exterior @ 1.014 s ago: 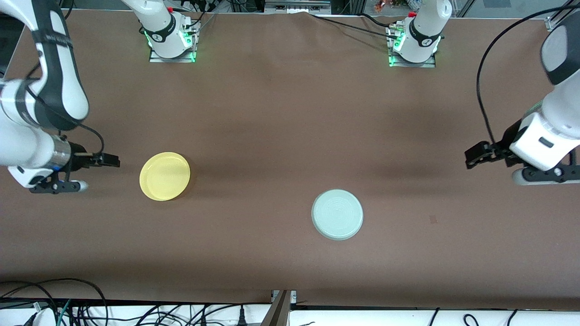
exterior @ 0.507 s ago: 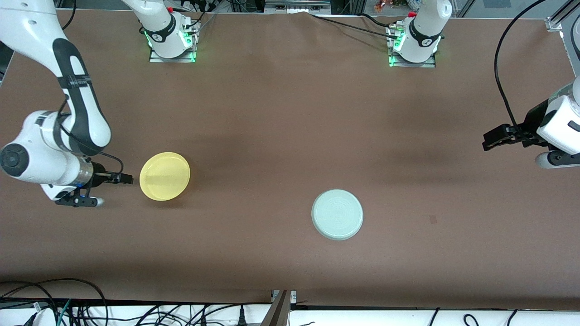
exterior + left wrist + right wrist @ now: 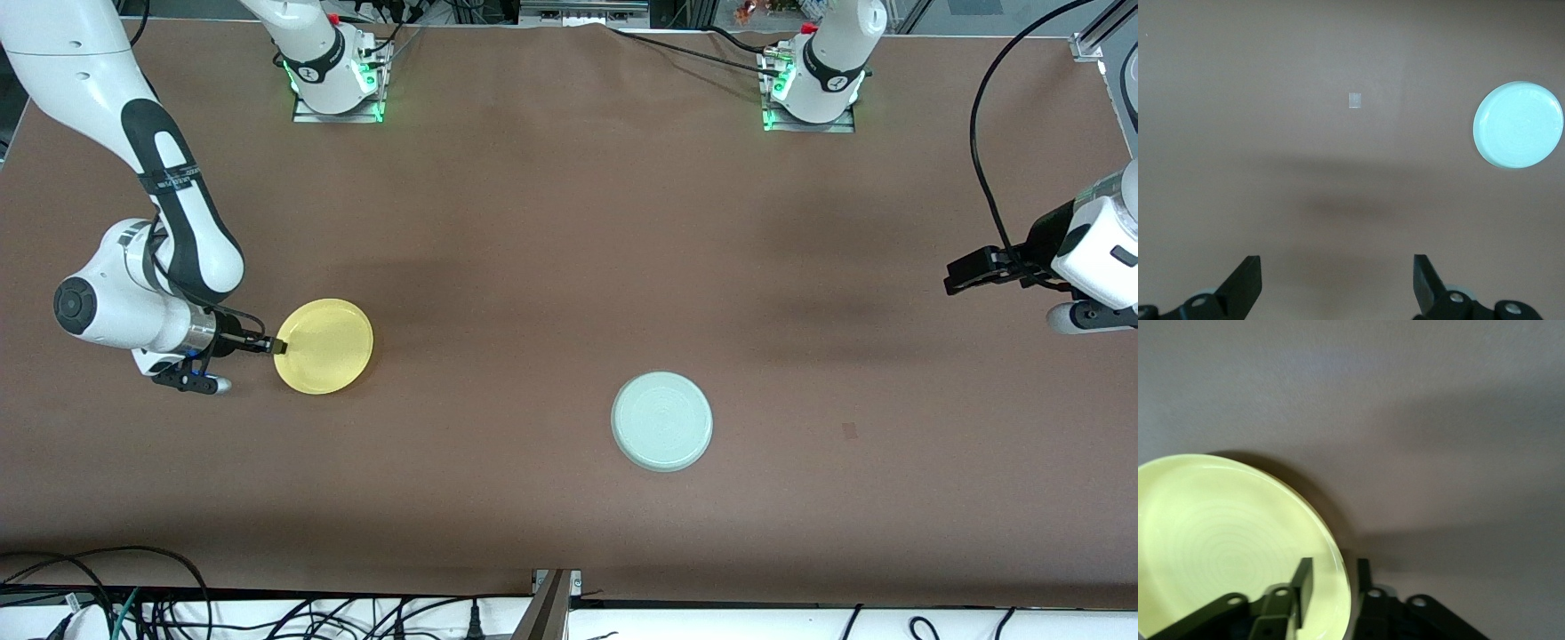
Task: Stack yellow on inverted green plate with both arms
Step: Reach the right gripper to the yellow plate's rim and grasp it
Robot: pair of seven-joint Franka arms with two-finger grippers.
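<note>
The yellow plate (image 3: 324, 346) lies right side up on the brown table toward the right arm's end. My right gripper (image 3: 271, 348) is low at its rim on the side toward the right arm's end. In the right wrist view the gripper (image 3: 1331, 570) is open: one finger is over the inside of the yellow plate (image 3: 1225, 540) and the other is outside, with the rim between them and a gap showing. The green plate (image 3: 662, 420) lies upside down, nearer to the front camera, toward the table's middle. My left gripper (image 3: 965, 271) is open and empty in the air at the left arm's end; its wrist view shows the gripper (image 3: 1338, 267) and the green plate (image 3: 1517, 124).
A small pale mark (image 3: 850, 431) is on the table beside the green plate, also in the left wrist view (image 3: 1355, 100). Both arm bases (image 3: 336, 80) stand along the table's farther edge. Cables (image 3: 133, 604) hang below the front edge.
My right gripper has come down and moved toward the yellow plate until its fingers straddle the rim. My left gripper drew back toward the left arm's end, then held still. Neither plate has moved.
</note>
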